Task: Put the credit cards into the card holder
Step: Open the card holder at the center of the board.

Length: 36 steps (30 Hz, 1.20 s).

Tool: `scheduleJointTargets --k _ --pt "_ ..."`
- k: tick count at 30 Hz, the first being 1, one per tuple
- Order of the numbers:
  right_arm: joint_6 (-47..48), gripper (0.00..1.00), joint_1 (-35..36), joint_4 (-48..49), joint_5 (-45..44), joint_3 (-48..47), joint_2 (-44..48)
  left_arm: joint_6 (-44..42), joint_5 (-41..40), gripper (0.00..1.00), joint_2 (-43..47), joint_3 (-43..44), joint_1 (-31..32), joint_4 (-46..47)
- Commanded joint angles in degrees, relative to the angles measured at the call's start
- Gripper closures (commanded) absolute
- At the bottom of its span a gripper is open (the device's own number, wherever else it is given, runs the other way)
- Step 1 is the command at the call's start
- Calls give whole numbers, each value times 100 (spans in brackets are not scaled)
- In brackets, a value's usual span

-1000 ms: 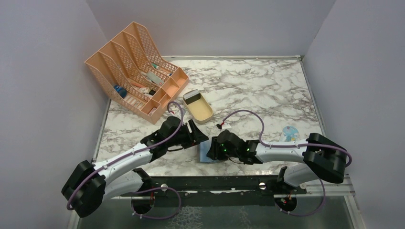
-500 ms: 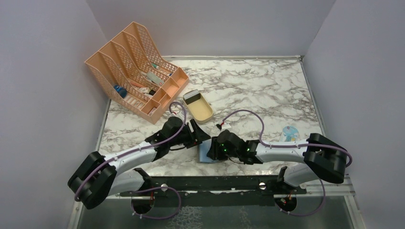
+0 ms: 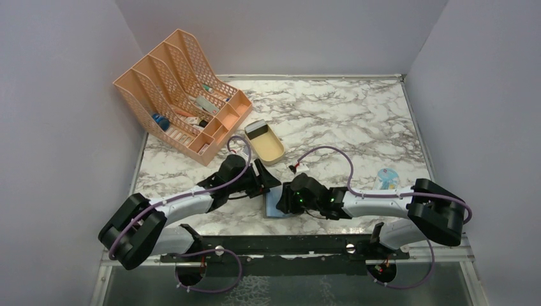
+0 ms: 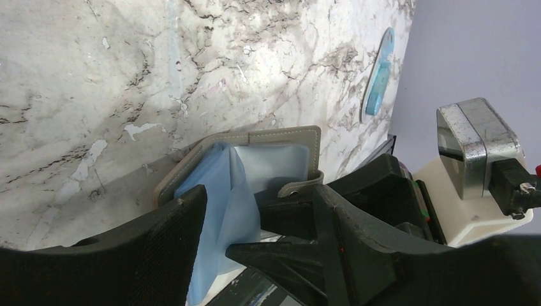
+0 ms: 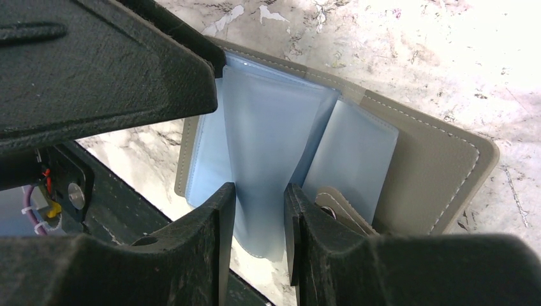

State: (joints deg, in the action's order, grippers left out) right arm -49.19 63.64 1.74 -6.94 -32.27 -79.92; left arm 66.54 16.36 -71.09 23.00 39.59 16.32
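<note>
The card holder [image 3: 273, 208] lies open on the marble near the front edge, grey cover [image 4: 281, 136] down and blue-grey pocket leaves up. One leaf [image 5: 261, 146] stands raised. My right gripper [image 3: 285, 203] is over the holder, its jaws [image 5: 258, 204] apart on either side of that leaf. My left gripper [image 3: 269, 183] sits just left of it, open [image 4: 258, 191], with the raised leaf and a right finger in its wide gap. A whitish and dark flat stack [image 3: 256, 130], which looks like the credit cards, lies at the far end of the tan tray [image 3: 275, 153].
A large peach mesh file rack [image 3: 182, 89] with small items stands at the back left. A small light-blue round piece [image 3: 386, 176] lies on the right, also seen in the left wrist view [image 4: 379, 76]. A black rail [image 3: 287, 245] runs along the near edge. Walls close three sides.
The left arm has swung in, its elbow moving right, and its gripper has edged slightly closer to the holder. The right arm and the holder have stayed put.
</note>
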Motion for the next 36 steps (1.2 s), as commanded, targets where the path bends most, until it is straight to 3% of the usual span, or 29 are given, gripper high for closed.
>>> scheduleJointTargets --k 1,14,22,28,36 --pt "85 66 -29 125 -17 77 111 67 236 36 -52 67 -22 288" --pt "51 65 -28 -138 -93 16 266 455 589 39 -168 -51 45 738" --pt "140 51 -28 -1184 2 -283 1172 510 641 46 -465 80 266 927" --pt "128 55 -27 -989 465 -155 1783 557 629 50 -710 277 410 1115" --pt "130 60 -27 -514 803 -146 1834 536 623 51 -956 549 514 1123"
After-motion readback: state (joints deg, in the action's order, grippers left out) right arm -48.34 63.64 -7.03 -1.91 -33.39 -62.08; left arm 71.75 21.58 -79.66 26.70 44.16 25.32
